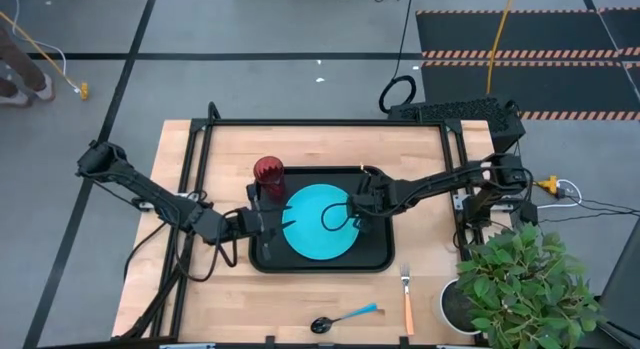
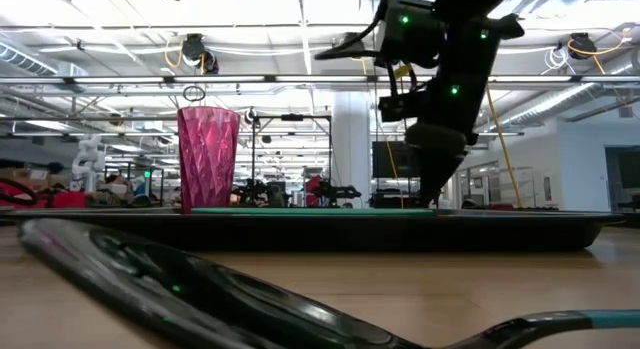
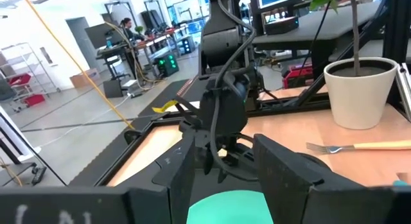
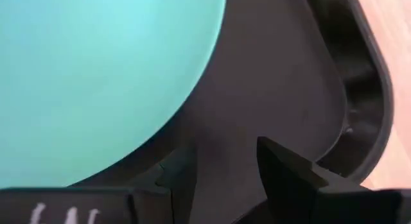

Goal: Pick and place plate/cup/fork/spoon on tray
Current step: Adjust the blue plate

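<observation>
Left gripper sits high over the left edge of the black tray, fingers spread apart, holding nothing; its tips are above the left rim of the plate. In the left wrist view the 2 dark fingers frame the plate's far edge, with a gap between them. Cup stands upright on the tray's back-left corner, just behind the left gripper. Plate lies flat in the tray's middle. Right gripper is at the plate's right edge, over the tray; the right wrist view shows its fingers apart over bare tray floor beside the plate, gripping nothing. Spoon lies on the table in front of the tray, off it. Fork lies on the table right of the spoon, near the potted plant, also off the tray.
</observation>
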